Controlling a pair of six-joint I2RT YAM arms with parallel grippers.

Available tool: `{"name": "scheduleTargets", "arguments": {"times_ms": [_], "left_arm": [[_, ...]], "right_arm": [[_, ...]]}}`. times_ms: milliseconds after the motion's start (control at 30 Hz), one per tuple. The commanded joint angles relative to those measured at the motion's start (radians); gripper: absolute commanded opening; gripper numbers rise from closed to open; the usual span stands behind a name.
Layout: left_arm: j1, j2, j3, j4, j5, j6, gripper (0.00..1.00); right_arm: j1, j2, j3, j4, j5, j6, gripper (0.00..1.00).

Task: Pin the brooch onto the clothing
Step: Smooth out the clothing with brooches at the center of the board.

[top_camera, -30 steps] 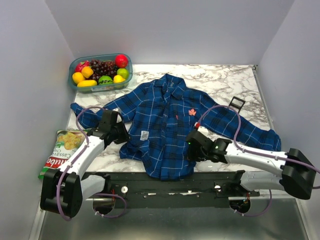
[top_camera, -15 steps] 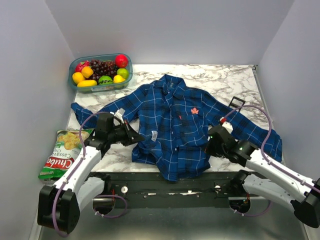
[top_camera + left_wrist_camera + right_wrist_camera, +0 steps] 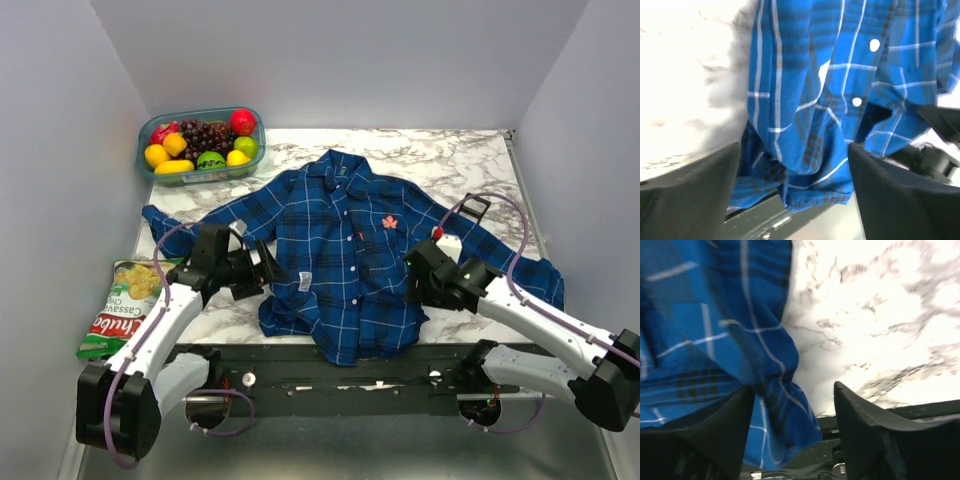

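Both jaws wide apart at shirt (image 3: 340, 250) hem

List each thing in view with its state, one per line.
brooch, on the shirt's chest.
shirt, buttoned, spread out, lower hem bunched.
left gripper, open.
right gripper, open.
fruit tub, lidless, full.
chip bag, lying flat.
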Motion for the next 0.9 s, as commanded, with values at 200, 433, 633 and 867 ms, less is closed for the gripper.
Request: {"name": "scheduleTargets", "arguments": {"times_ms": [200, 433, 633, 867], "left_arm": [[0.242, 0.136, 0.348, -0.144, -0.176, 0.27, 0.99], [0.562, 0.366, 0.522, -0.051, -0.235, 0.286, 0.99], [0.609, 0.492, 0.612, 0.031, -0.411, 0.27, 0.99], [0.663, 0.612, 0.667, 0.121, -0.532, 0.261, 0.99]], "right_arm": [[0.09, 0.026, 0.219, -0.058, 0.057, -0.082, 0.8], [0.124, 0.077, 0.168, 0.028, -0.006, -0.088, 0.81], [0.133, 0.075, 0.121, 0.069, -0.049, -0.097, 0.82], [0.135, 0.021, 0.077, 0.073, -0.052, -0.091, 0.81]]}}
